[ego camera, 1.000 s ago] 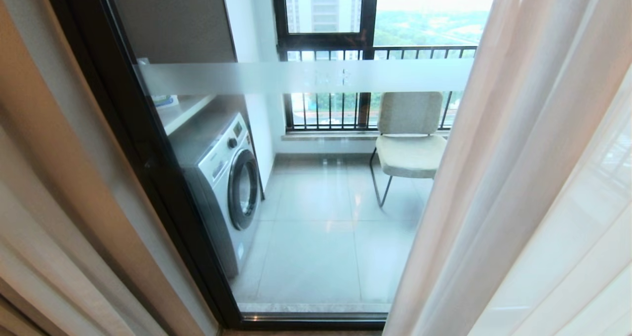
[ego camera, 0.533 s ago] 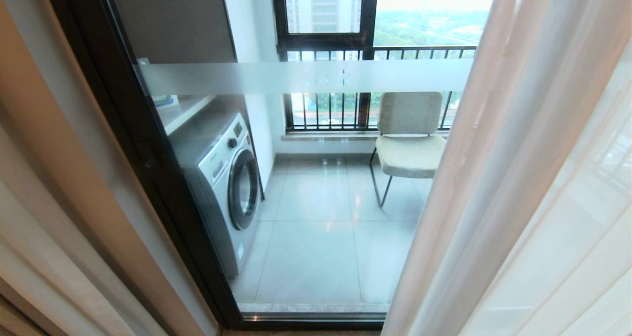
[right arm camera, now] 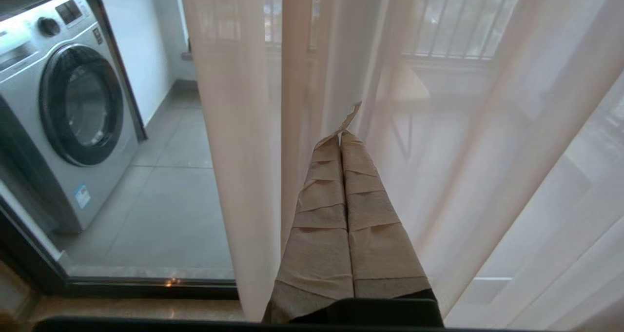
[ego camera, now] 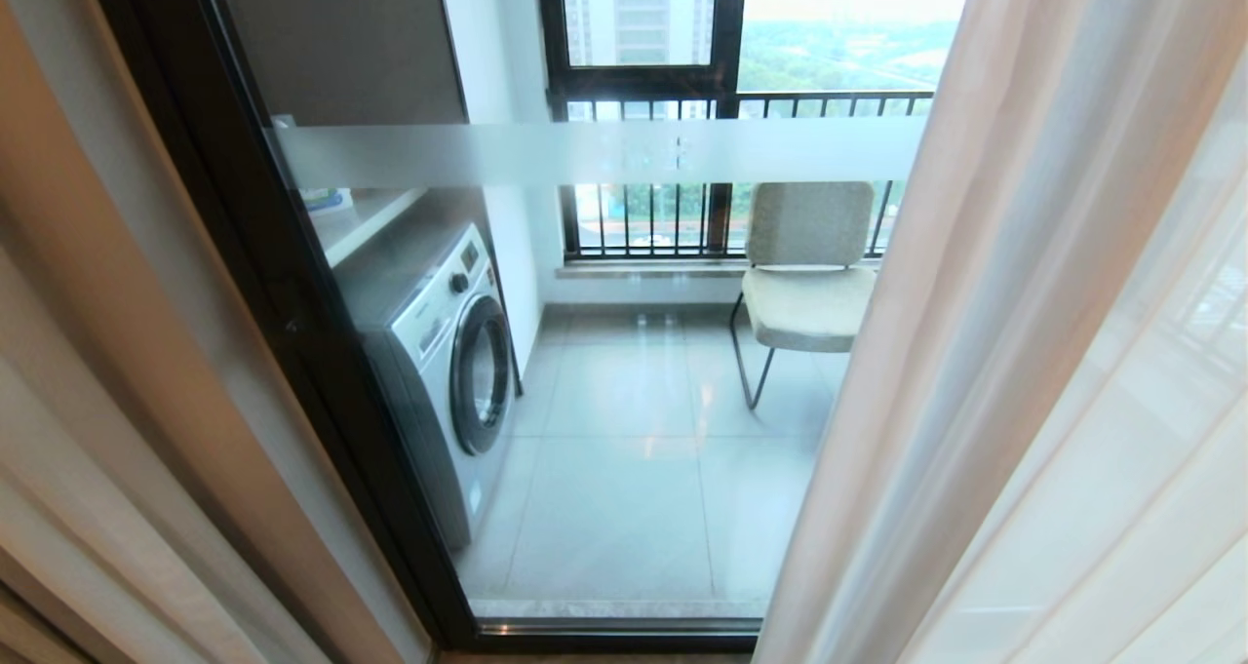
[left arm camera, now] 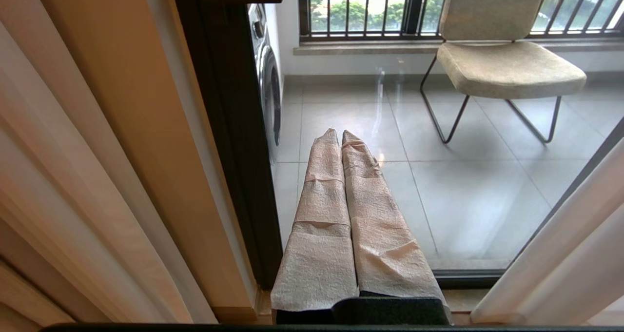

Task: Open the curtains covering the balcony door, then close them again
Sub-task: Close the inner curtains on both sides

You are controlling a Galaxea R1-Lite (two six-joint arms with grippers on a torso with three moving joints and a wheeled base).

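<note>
Paper-wrapped fingers of the left end effector (left arm camera: 341, 136) lie pressed together, empty, aimed at the balcony door (ego camera: 604, 371) near its black frame on the left. Right end effector (right arm camera: 341, 138) is likewise closed on nothing, its tips just beside a fold of the sheer curtains (ego camera: 1024, 352), which hang on the right and cover that side of the glass. Beige curtains (ego camera: 88, 371) are gathered at far left. Door's middle stands uncovered, its frosted band (ego camera: 595, 152) crossing it. Beyond the glass: washing machine (ego camera: 444, 352) left, chair (ego camera: 809, 274) right, on grey floor tiles (ego camera: 624, 469).
</note>
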